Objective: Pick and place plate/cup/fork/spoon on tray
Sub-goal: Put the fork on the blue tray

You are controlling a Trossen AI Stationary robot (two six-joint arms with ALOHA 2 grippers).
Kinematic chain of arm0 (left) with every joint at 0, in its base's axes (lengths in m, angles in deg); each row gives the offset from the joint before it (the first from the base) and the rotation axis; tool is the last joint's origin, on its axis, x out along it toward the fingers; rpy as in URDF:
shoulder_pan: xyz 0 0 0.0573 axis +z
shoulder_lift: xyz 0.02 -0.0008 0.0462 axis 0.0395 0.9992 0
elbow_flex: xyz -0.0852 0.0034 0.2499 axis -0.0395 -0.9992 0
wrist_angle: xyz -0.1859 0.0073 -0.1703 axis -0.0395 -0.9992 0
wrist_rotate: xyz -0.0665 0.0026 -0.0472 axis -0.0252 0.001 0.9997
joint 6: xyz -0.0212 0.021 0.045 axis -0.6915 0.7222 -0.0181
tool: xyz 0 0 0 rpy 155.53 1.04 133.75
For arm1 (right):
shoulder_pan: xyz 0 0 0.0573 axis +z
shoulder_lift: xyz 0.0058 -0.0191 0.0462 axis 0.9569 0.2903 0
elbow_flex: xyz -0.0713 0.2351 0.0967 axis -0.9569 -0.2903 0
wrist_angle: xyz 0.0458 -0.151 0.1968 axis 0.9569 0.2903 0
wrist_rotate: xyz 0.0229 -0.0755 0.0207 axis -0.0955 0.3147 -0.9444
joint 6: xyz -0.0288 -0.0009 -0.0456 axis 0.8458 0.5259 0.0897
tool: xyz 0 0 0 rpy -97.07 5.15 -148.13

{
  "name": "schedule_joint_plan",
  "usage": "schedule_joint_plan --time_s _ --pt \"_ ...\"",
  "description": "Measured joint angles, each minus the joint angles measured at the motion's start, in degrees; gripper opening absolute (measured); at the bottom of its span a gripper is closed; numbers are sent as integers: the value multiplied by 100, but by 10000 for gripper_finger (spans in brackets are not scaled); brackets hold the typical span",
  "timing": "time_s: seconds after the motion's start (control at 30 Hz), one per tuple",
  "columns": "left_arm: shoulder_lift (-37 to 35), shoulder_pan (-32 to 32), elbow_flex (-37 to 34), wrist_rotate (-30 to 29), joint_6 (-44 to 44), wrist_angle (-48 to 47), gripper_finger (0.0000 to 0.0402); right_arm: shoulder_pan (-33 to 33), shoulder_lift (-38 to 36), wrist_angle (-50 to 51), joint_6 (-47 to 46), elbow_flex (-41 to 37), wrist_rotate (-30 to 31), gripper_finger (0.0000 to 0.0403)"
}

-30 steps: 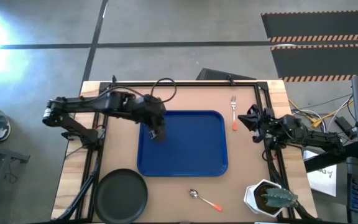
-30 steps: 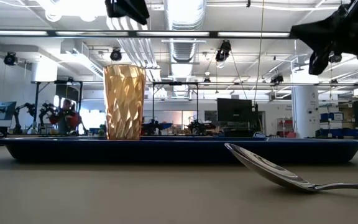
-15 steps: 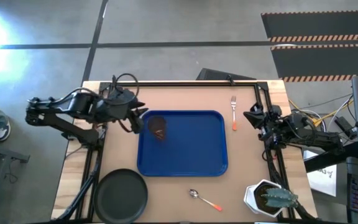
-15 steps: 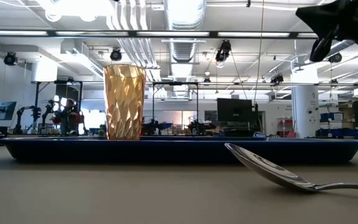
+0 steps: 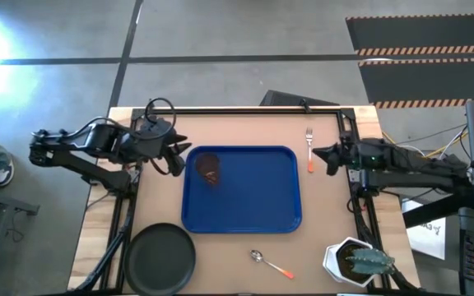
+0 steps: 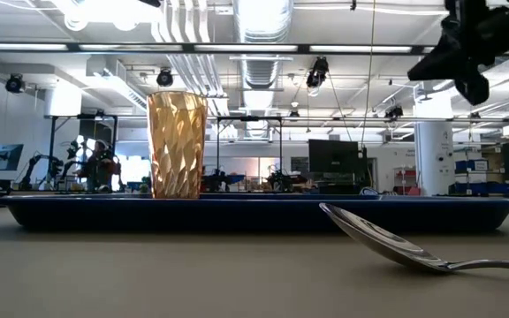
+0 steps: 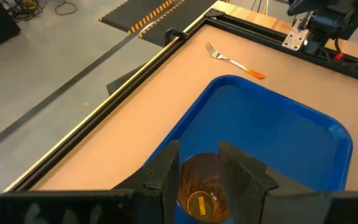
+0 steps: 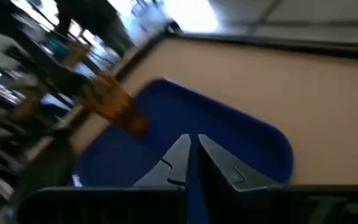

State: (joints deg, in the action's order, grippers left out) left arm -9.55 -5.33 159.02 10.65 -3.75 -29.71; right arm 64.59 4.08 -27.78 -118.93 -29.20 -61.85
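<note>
1. The cup (image 5: 208,167) stands upright on the tray (image 5: 253,210), in its far left part, so it looks already placed. The plate (image 5: 161,258), fork (image 5: 309,140) and spoon (image 5: 271,265) lie on the table, outside the tray.
2. The fork lies just beyond the tray's far right corner. Its long axis runs far to near: the tines point far, the orange handle end points near.
3. The right gripper (image 5: 319,154) hangs just right of the fork's handle end, very near it. Its fingers are nearly closed and hold nothing, as the right wrist view shows.
4. The left gripper (image 5: 179,158) is just left of the cup, at the tray's left rim. Its fingers are open and empty, with the cup seen between them.
5. My judgement: the fork is the next thing, and the right arm is much nearer to it. The gripper must open and close across the thin handle.
</note>
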Motion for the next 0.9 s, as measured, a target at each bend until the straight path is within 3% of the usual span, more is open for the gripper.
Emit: schedule_joint_plan --time_s 0.17,0.37,0.53,0.7,0.9 --pt "-280 0 0 9 232 -2 92 0 1338 1071 -31 1076 151 64" --pt "-907 0 55 11 567 -7 92 -2 3005 2587 -861 1931 377 119" --pt "-1376 0 25 11 811 -18 92 -36 4222 2583 -1062 2021 74 142" --pt "-1666 0 24 30 903 -199 93 -468 5111 2596 -950 2264 30 148" --pt "-1817 -2 20 160 906 -438 93 -1225 5594 2525 -458 2682 -334 148"
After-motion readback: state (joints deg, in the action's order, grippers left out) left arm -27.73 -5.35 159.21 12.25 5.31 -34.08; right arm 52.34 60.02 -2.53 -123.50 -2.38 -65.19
